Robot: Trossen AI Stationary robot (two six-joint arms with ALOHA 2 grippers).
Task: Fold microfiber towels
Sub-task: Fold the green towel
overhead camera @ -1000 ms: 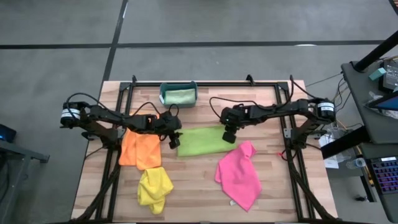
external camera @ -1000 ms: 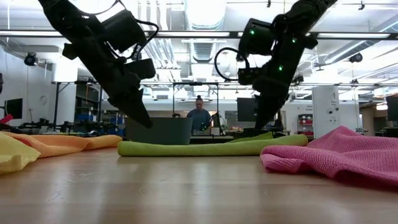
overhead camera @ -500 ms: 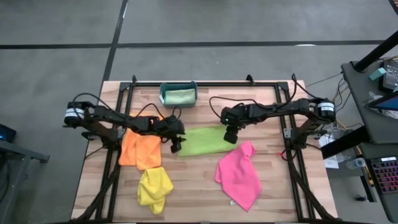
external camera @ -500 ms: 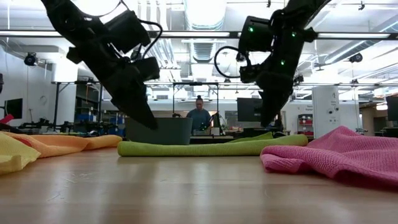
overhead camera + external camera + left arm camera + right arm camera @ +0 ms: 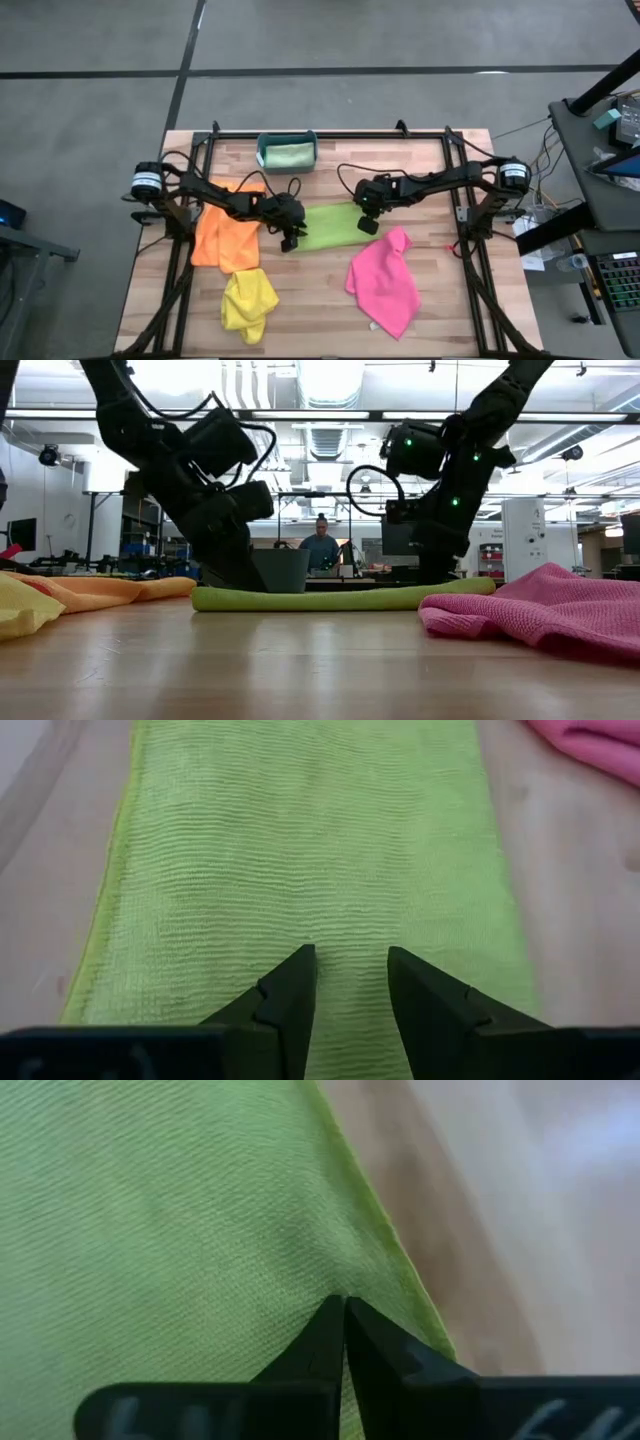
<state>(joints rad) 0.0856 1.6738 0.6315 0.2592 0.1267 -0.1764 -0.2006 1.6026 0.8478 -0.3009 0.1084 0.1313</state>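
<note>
Mid-surface, on the light wooden slatted surface point(image 5: 320, 290), the lime green folded microfiber towel point(image 5: 330, 226) is lying flat as a long strip, w/ both arms working at its two ends. Left claw point(image 5: 291, 236) is sitting down at the strip's left end; fingers point(image 5: 290, 995) are standing apart w/ a narrow gap, tips pressing on the lime cloth, nothing pinched between them. Right claw point(image 5: 368, 218) is sitting at the strip's right end near the far corner; its fingers point(image 5: 330, 1335) are pressed together, tips right at the cloth's edge – cannot tell whether fabric is caught between them.

Orange microfiber towel point(image 5: 222, 238) is lying spread just beside the left arm, partly under it. Yellow crumpled microfiber towel point(image 5: 249, 302) is lying near the front-left edge, just below the orange one. Pink microfiber towel point(image 5: 385, 282) is lying loosely bunched front-right, its top corner touching or nearly touching the lime strip. Pale mint green towel point(image 5: 290, 155) is sitting folded inside the teal rectangular plastic bin point(image 5: 262, 148) at the far edge, well apart from the claws.

Low view: a person point(image 5: 321, 548) is sitting in the room behind the surface.
</note>
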